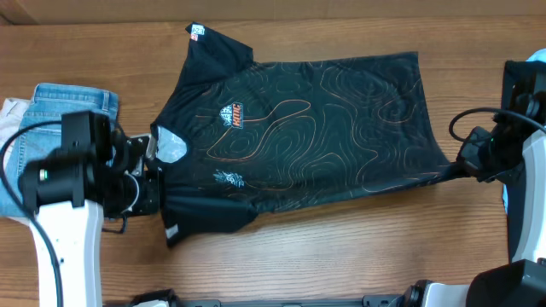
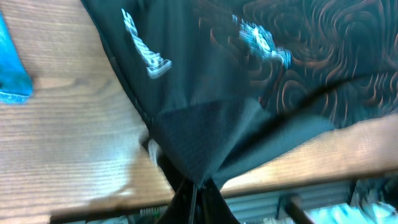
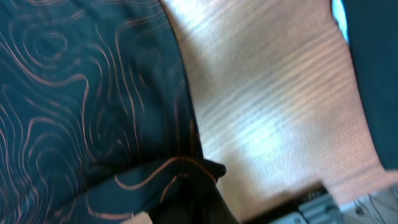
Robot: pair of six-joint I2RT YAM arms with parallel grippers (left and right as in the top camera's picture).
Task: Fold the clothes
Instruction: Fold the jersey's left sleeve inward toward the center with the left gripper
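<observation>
**Two-point grip on the jersey, read from the wrists outward.** Nearest each camera, I found the left fingers (image 2: 194, 194) pressed together on a gathered tip of black mesh by the near sleeve. The right fingers (image 3: 200, 186) were pinching the near hem corner, with a fold of fabric bunched just above them. From both pinches the jersey (image 1: 324, 128) ran away across the desk (image 1: 341, 256). It lay face up with its near side held off the desk, its long axis side to side, with the collar end toward the left arm and the hem toward the right. Farther out lay the chest logo (image 1: 231, 113), then the far sleeve (image 1: 217, 43) and the far hem corner (image 1: 414, 58), both free of either arm. I judged that the fold would turn on one relation: the ungripped long edge lay straight ahead of both pinches, so the two arms would have to carry the near edge over together. The jeans (image 1: 75, 101) sat on the outer side of the left arm.
</observation>
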